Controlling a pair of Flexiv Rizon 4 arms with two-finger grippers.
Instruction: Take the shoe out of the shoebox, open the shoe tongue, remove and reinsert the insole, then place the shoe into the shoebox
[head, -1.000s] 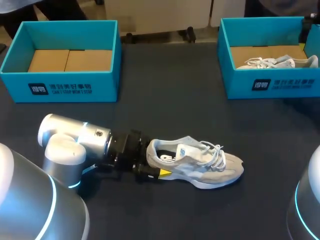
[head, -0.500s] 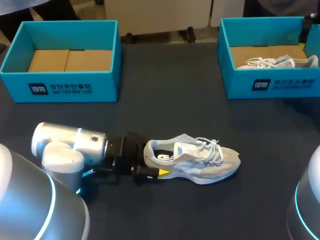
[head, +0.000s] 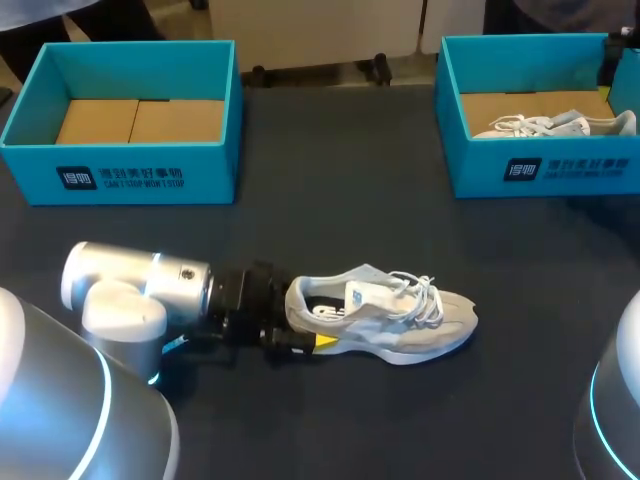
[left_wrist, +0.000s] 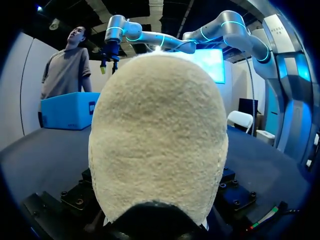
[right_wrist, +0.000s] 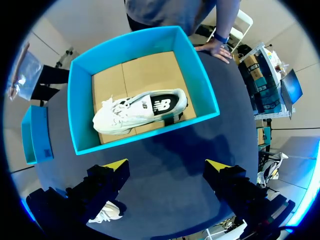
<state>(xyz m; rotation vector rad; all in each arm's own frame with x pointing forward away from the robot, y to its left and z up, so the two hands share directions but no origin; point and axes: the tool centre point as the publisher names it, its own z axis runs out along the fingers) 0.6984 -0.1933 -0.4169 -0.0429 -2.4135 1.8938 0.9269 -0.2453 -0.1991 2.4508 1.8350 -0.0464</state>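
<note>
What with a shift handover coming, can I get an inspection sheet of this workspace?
Surface: dark table, no spills seen.
Job's things: grey shoe lies on the table, toe toward my right; left shoebox empty; right shoebox holds a white shoe.
Clutter: nothing seen.
Grippers: left gripper shut on the grey shoe's heel; right gripper open, empty, above the table beside the right shoebox.
Cables: nothing seen on the table.
Surroundings: a person's hand rests at the table edge behind the right shoebox.
</note>
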